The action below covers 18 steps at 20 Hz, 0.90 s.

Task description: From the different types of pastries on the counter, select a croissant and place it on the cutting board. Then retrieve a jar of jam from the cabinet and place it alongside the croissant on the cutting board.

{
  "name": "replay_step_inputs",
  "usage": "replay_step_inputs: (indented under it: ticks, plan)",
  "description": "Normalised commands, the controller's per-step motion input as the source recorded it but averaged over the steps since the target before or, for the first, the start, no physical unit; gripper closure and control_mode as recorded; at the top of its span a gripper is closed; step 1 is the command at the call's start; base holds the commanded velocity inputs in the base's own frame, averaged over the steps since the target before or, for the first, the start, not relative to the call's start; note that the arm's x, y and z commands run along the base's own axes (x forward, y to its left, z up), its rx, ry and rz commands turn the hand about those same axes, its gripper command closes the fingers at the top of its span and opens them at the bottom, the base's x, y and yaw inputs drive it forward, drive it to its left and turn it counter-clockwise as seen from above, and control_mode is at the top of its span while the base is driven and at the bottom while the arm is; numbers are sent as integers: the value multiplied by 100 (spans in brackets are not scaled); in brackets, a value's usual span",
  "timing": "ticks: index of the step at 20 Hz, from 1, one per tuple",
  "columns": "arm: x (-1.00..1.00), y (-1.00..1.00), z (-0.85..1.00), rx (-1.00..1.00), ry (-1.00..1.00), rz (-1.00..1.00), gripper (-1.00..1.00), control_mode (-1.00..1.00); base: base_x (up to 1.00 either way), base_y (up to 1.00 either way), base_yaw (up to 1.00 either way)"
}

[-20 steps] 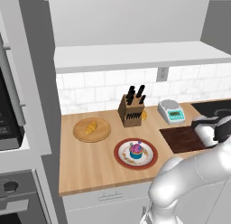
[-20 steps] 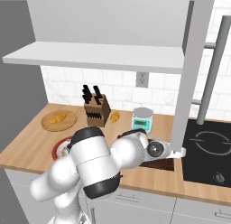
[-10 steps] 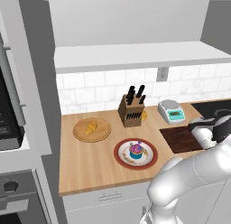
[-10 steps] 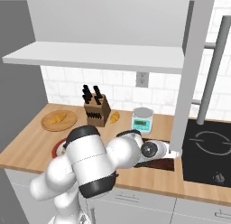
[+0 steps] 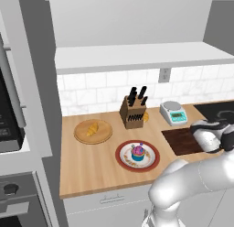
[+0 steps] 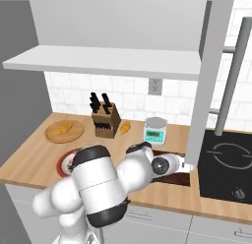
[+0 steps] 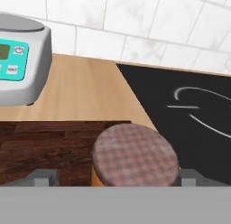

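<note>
In the hand view the jar of jam [image 7: 135, 158], orange-brown with a checkered brown lid, stands at the right end of the dark cutting board [image 7: 45, 146]. My gripper [image 7: 116, 175] is open around it; the right fingertip [image 7: 188, 175] is close to the jar and the left one stands apart. From the base the gripper [image 5: 223, 138] [image 6: 183, 164] hangs low over the cutting board [image 5: 180, 140] [image 6: 180, 179]. One croissant [image 5: 93, 128] [image 6: 61, 130] lies on the round pale board. A second croissant [image 5: 145, 116] [image 6: 125, 126] lies beside the knife block. The cupcake [image 5: 137, 151] sits on a plate.
A kitchen scale [image 5: 173, 112] [image 7: 18, 65] stands just behind the cutting board. The black cooktop [image 7: 189, 105] [image 6: 226, 164] borders it on the right. The knife block [image 5: 133, 112] stands at the wall, under the wide white cabinet shelf [image 5: 137, 56].
The hand has shifted a little to the left and lower over the cutting board. The pastries, plate and scale have not moved.
</note>
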Motion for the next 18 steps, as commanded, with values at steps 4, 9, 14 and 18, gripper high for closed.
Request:
replay_step_inputs:
  ticks: [4, 9, 14, 18]
  plan:
    - [0, 2, 16, -2, -8, 1, -100, -100, 0, 0, 0]
    - [3, 0, 32, -3, -3, 3, -100, -100, 0, 0, 0]
    - [9, 0, 54, -1, 0, 2, -100, -100, 0, 0, 0]
    - [0, 0, 50, 0, 0, 2, -100, -100, 0, 0, 0]
